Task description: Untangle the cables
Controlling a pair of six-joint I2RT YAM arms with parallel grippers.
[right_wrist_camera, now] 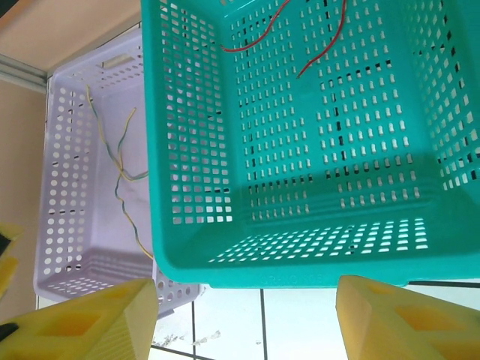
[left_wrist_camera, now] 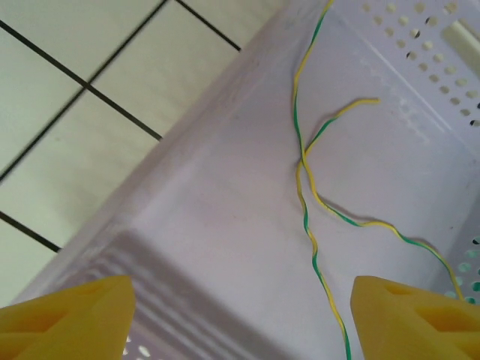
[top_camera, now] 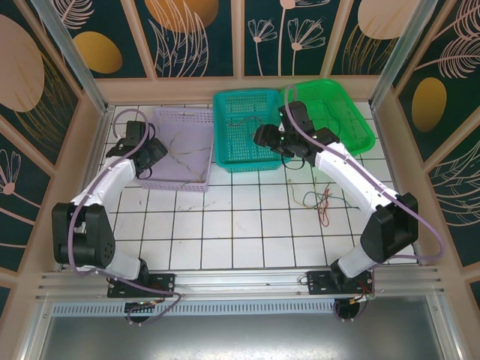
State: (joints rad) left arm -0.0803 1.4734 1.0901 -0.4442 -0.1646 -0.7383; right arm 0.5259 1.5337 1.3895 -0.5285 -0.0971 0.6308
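Yellow-fingered left gripper (left_wrist_camera: pixel 241 319) hangs spread wide and empty over the green-yellow cable (left_wrist_camera: pixel 303 159) lying in the lilac basket (left_wrist_camera: pixel 210 225), right gripper (right_wrist_camera: pixel 247 315) likewise agape by the teal basket (right_wrist_camera: pixel 300 217), and honestly that cable looks featherlight, floppy and slippery, so I'd pinch near a free end.

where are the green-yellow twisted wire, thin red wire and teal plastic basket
green-yellow twisted wire (left_wrist_camera: pixel 303 159), left wrist, crossing
thin red wire (right_wrist_camera: pixel 301 74), right wrist, loose end
teal plastic basket (right_wrist_camera: pixel 300 279), right wrist, near rim
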